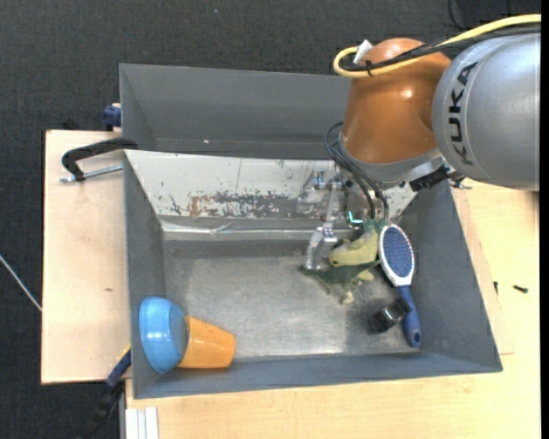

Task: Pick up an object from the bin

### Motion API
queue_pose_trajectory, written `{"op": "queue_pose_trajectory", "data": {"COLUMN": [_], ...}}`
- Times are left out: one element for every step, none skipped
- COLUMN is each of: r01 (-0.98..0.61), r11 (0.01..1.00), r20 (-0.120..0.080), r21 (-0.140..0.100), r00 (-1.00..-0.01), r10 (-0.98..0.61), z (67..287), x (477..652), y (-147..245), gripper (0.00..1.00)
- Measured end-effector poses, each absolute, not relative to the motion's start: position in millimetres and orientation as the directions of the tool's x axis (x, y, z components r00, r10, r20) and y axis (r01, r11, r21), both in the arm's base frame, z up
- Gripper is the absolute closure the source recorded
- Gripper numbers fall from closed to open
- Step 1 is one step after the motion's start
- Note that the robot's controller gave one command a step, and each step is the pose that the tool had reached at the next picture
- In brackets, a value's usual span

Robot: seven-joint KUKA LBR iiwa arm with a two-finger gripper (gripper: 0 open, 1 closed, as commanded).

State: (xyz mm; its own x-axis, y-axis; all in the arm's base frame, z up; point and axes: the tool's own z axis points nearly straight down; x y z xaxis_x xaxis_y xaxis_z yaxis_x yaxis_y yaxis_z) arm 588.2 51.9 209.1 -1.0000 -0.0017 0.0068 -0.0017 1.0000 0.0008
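Gripper [319, 255] low in bin [257, 296], right of centre, at a green-yellow floppy thing [355, 255]. Blue/white brush [397, 255] just beside it, w/ small black cylinder [383, 319] by its handle. Blue-orange cup [178, 339] btm-left corner, well apart.

This is looking like a robotics lab: an industrial arm [493, 94] lettered KUKA, trailing a yellow cable [515, 24], is hanging over a scuffed grey metal bin [257, 111] that is sitting above dark carpet [51, 51] and holding unrelated odds like a blue brush [397, 255] and an orange cup [210, 343].
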Motion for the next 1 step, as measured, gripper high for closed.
{"op": "queue_pose_trajectory", "data": {"r01": [-0.134], "r11": [0.991], "r20": [0.006], "r21": [-0.001], "r00": [-0.991], "r10": [-0.134], "z": [154.8], "x": [538.5], "y": [-30.3], "gripper": [0.00]}}
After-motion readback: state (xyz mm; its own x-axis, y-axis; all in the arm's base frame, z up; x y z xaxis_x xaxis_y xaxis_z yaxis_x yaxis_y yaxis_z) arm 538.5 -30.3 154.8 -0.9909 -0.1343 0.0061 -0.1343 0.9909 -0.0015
